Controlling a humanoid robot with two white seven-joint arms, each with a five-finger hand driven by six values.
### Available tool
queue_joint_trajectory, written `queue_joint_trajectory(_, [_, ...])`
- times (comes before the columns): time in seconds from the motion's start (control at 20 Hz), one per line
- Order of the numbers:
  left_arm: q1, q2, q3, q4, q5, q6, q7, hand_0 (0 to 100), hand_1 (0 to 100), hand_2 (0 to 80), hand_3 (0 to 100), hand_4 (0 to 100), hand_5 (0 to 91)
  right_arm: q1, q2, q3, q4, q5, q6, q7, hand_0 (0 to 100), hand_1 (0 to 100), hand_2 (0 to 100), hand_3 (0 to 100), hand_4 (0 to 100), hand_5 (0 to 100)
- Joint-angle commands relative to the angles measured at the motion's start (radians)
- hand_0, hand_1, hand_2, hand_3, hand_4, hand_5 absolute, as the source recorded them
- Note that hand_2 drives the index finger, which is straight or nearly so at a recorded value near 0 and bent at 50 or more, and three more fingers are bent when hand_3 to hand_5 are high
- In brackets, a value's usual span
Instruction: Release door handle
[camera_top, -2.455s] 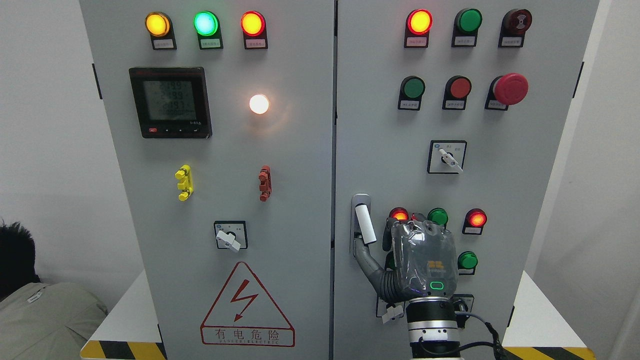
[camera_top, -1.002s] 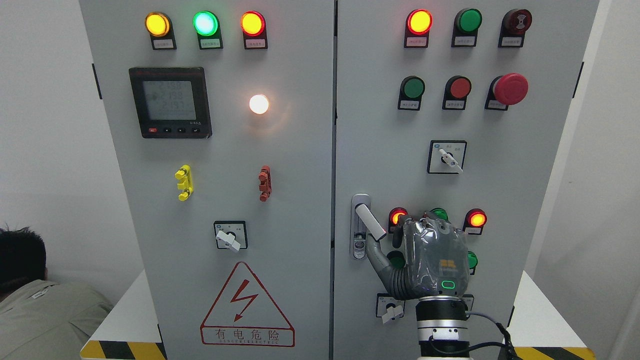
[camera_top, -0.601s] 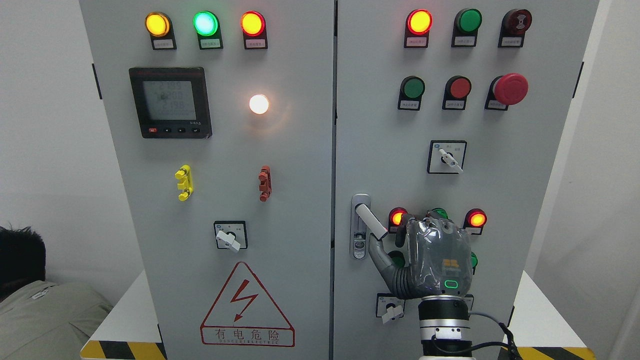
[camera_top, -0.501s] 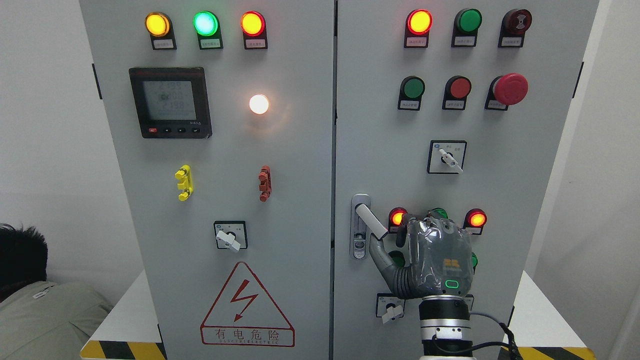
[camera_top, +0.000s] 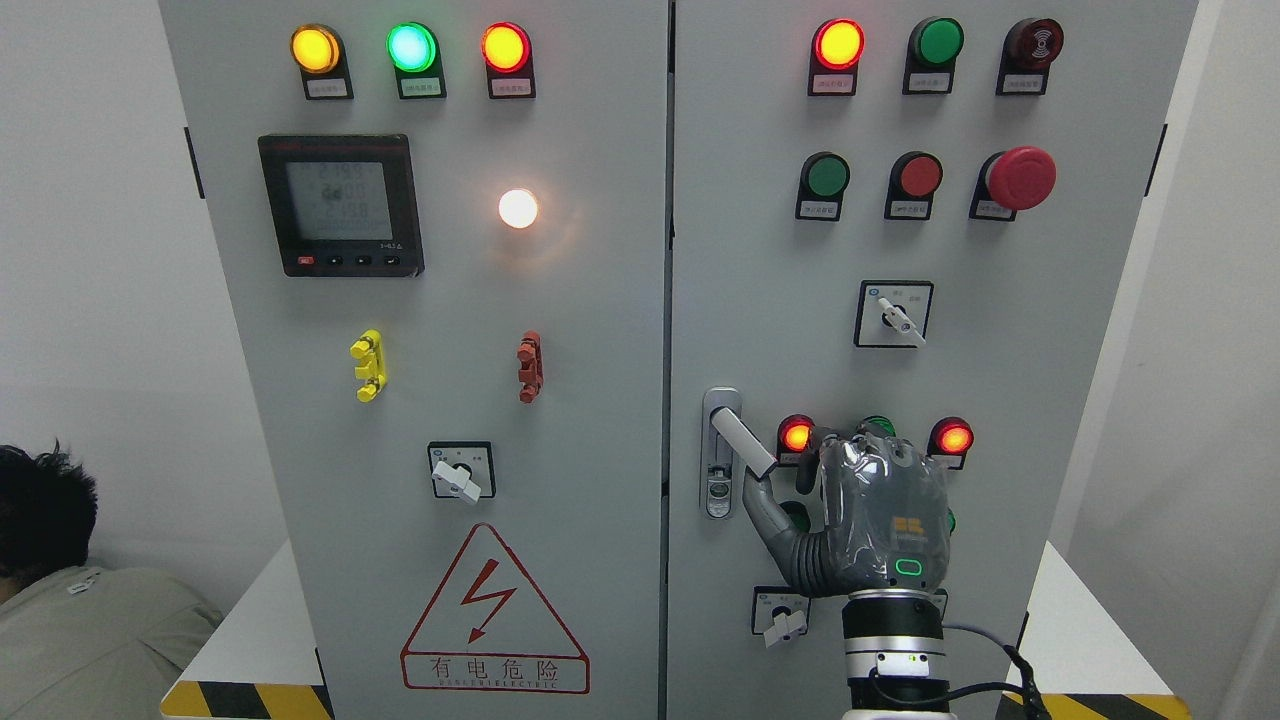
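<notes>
Right robot hand (camera_top: 868, 515) rises from bottom edge, right of middle, back of hand toward camera, in front of right cabinet door (camera_top: 1000, 400). Door handle (camera_top: 742, 444): white lever swung out and tilted down-right from its plate near door's left edge. Thumb (camera_top: 768, 512) stretches up-left, tip just under lever's free end; contact cannot be told. Other fingers curl toward panel beside lever, grip unclear. Red lamp (camera_top: 796, 435) lit just right of lever. Person's head and shoulder (camera_top: 60, 590) at lower left.
</notes>
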Motion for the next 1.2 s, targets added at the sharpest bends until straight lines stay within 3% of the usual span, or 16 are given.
queue_joint_trajectory(0.0, [0.0,0.0,0.0,0.0,0.0,0.0,0.0,0,0,4.5,11,0,0.0,-0.002,-0.001,-0.007,-0.001,-0.005,0.001,0.0,41,42,76,92,69,69])
queue_joint_trajectory(1.15, [0.0,0.0,0.0,0.0,0.0,0.001,0.0,0,0,4.7,11,0,0.0,-0.027,-0.001,-0.018,-0.001,-0.019,0.001,0.0,42,41,76,91,69,69])
